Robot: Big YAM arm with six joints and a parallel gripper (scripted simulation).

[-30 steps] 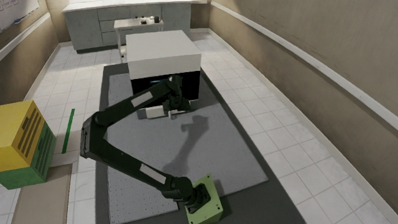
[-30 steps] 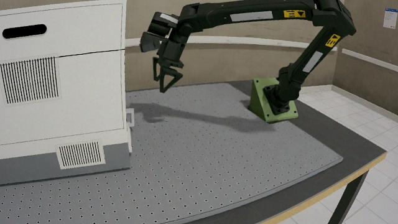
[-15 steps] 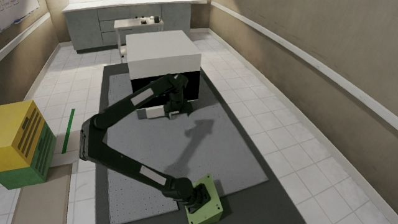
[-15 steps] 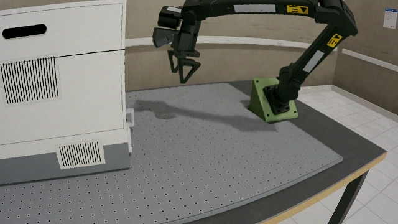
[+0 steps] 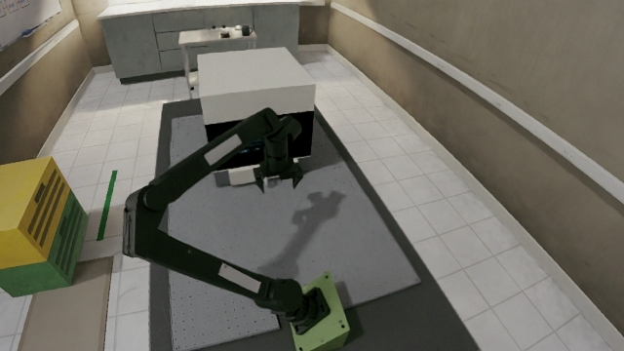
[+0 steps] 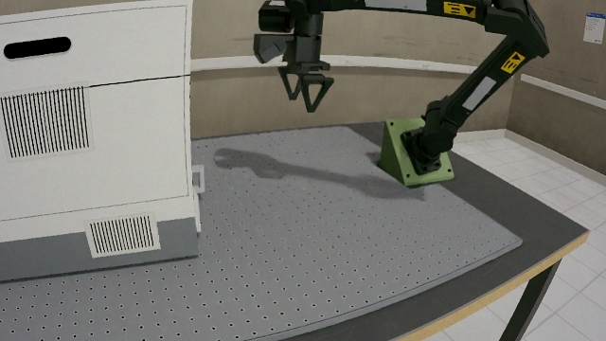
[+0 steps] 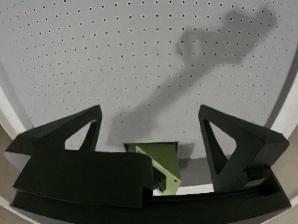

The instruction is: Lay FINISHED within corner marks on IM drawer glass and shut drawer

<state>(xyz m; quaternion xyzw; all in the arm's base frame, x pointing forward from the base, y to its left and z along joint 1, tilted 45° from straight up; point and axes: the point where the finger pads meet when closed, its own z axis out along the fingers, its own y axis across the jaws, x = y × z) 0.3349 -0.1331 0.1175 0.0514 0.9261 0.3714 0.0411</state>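
Note:
The gel imager IM (image 5: 253,93) is a white box at the far end of the perforated mat; it also shows at the left in the exterior view (image 6: 95,133). Its drawer front (image 5: 239,176) is a white bar low on the dark front face, and its small handle (image 6: 198,179) sticks out close to the face. The cassette FINISHED is in none of the views. My gripper (image 5: 279,187) (image 6: 303,101) is open and empty. It hangs well above the mat, in front of the drawer and apart from it. The wrist view (image 7: 149,123) shows the mat with the arm's shadow and the green arm base between the fingers.
The green arm base (image 5: 322,312) (image 6: 417,152) stands at the near end of the mat. A yellow and green box (image 5: 34,224) stands off the table at the left. The dark table edge (image 6: 521,279) runs past the mat.

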